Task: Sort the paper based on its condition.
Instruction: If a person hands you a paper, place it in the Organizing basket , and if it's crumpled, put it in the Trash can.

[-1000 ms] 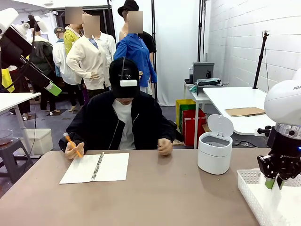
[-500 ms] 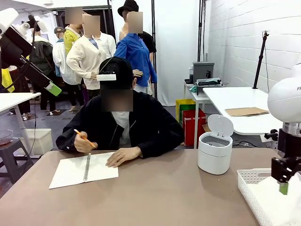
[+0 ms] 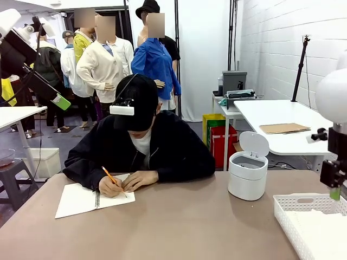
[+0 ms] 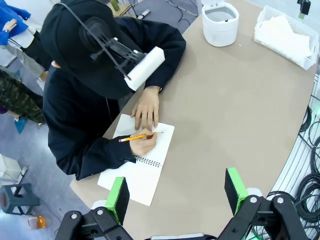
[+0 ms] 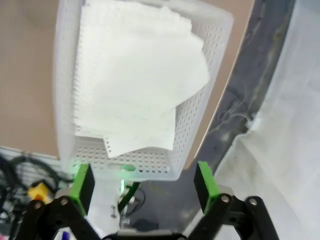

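Several white sheets of paper (image 5: pixel 135 85) lie stacked, slightly bent, in a white perforated basket (image 5: pixel 67 75) at the table's right front corner. The paper (image 3: pixel 320 233) and the basket (image 3: pixel 301 208) also show in the front view. My right gripper (image 5: pixel 144 182) hangs open above the basket, holding nothing; in the front view the right gripper (image 3: pixel 336 189) sits at the picture's right edge. High over the table's left side, my left gripper (image 4: pixel 176 195) is open and empty, looking down on the person. From there the paper (image 4: pixel 285 37) shows far off in the basket (image 4: pixel 265 37).
A person in black sits at the far side, writing with an orange pencil (image 3: pixel 110 176) in a spiral notebook (image 3: pixel 81 199). A white lidded bin (image 3: pixel 248 174) stands left of the basket. My left arm (image 3: pixel 21 51) is raised at top left.
My right gripper has opened and risen out of the basket, leaving the paper there. The person pulled the notebook left, bent over it and started writing.
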Motion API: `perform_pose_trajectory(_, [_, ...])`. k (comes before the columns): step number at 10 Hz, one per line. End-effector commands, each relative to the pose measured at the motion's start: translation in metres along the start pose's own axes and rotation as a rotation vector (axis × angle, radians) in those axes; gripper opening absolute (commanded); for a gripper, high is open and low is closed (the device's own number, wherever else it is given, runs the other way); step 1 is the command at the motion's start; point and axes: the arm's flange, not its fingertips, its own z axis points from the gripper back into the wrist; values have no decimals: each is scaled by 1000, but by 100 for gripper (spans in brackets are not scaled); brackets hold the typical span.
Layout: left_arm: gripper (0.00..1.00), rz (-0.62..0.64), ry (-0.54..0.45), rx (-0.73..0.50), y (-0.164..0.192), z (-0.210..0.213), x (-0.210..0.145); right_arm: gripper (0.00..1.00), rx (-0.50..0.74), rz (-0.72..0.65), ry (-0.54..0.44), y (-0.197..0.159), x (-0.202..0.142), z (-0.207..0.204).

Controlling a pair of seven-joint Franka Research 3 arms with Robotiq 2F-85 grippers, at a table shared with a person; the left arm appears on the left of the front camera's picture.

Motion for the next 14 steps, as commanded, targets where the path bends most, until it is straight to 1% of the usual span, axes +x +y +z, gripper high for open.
perform_pose_trajectory(1, [100, 0, -3, -1, 0, 1, 0, 100, 94, 119, -134, 5, -9, 18])
perform_pose_trajectory(2, [100, 0, -3, -1, 0, 1, 0, 100, 82, 131, -179, 4, -1, 21])
perform_pose_trajectory(3, [100, 0, -3, -1, 0, 1, 0, 100, 20, 41, -64, 3, -2, 15])
perform_pose_trajectory(10, [100, 0, -3, -1, 0, 1, 0, 100, 20, 41, -64, 3, -2, 15])
perform_pose_trajectory(11, [100, 0, -3, -1, 0, 1, 0, 100, 40, 59, -78, 3, -2, 14])
perform_pose_trajectory(12, [100, 0, -3, -1, 0, 1, 0, 100, 79, 153, -164, 21, 6, 21])
perform_pose_trajectory(13, [100, 0, -3, -1, 0, 1, 0, 100, 165, 240, -219, 35, 15, 33])
perform_pose_trajectory(14, [100, 0, -3, -1, 0, 1, 0, 100, 211, 312, -261, 52, 21, 42])
